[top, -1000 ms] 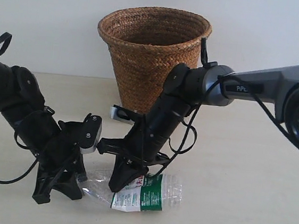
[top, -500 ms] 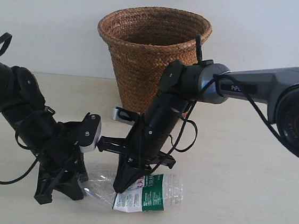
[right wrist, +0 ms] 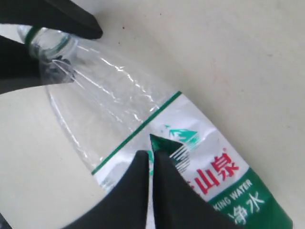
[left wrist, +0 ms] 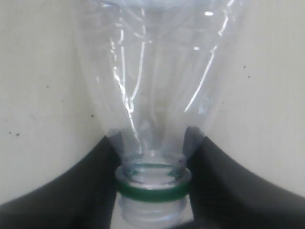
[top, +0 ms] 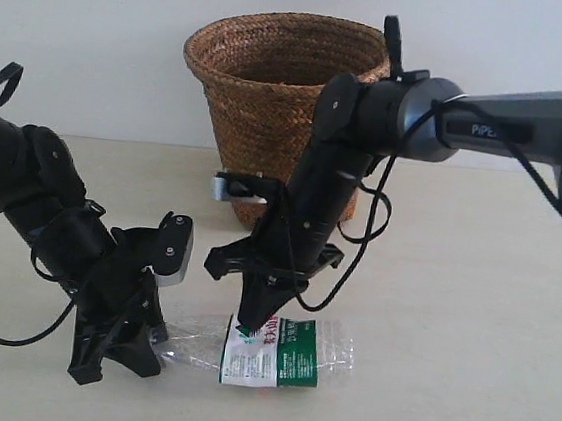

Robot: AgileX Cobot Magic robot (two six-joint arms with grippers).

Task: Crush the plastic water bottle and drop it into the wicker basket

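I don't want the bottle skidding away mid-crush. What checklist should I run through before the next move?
1. Neck held: ok; jaws of the left gripper clamp the plastic water bottle beside its green ring.
2. Presser placed: ok; the right gripper, jaws shut, tips at the label.
3. Cap off for air: ok; none shows past the ring.
4. Bottle flattened: ok; body looks pressed flat.
5. Drop target ready: ok; the wicker basket stands upright, mouth open.
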